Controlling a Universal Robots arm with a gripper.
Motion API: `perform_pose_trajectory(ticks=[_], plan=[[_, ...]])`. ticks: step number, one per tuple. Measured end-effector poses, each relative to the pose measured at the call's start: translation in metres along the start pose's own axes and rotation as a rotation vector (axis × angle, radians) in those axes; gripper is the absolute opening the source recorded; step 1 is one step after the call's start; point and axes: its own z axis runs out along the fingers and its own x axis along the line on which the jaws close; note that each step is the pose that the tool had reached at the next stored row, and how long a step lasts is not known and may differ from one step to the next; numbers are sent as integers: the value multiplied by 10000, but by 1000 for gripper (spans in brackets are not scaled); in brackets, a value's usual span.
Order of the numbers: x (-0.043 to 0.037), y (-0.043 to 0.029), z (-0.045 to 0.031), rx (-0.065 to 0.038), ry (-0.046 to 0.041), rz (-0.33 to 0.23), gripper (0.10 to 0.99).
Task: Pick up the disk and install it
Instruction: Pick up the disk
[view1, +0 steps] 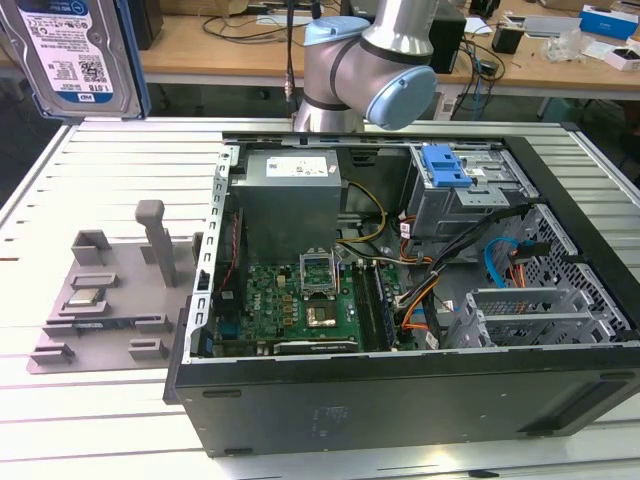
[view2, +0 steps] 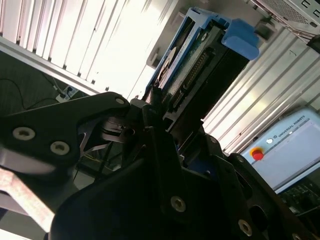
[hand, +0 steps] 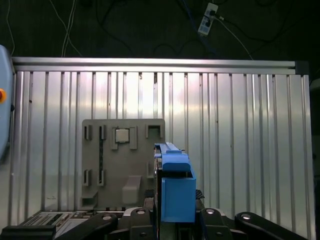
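Note:
The disk (view1: 72, 52), a silver hard drive with a white-and-blue label and blue side rails, hangs high at the exterior view's upper left, above the slatted table. In the second wrist view the disk (view2: 192, 70) stands edge-on, its connector side showing, and my gripper (view2: 159, 116) is shut on its lower end. In the first wrist view the disk's blue rail (hand: 174, 186) rises from between the black fingers (hand: 137, 216), above the grey fixture plate.
An open computer case (view1: 400, 400) lies on the slatted table (view1: 100, 420), with a blue-latched drive cage (view1: 445, 168) at its far right. A grey fixture plate (view1: 105, 310) (hand: 122, 165) holding a small square chip (hand: 122, 135) sits to the case's left. The arm's base (view1: 345, 70) stands behind the case.

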Motion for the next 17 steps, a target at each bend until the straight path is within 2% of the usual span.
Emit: perform_pose_trajectory(ticks=[17], plan=[[2,-20,78,0,1,0,365]])
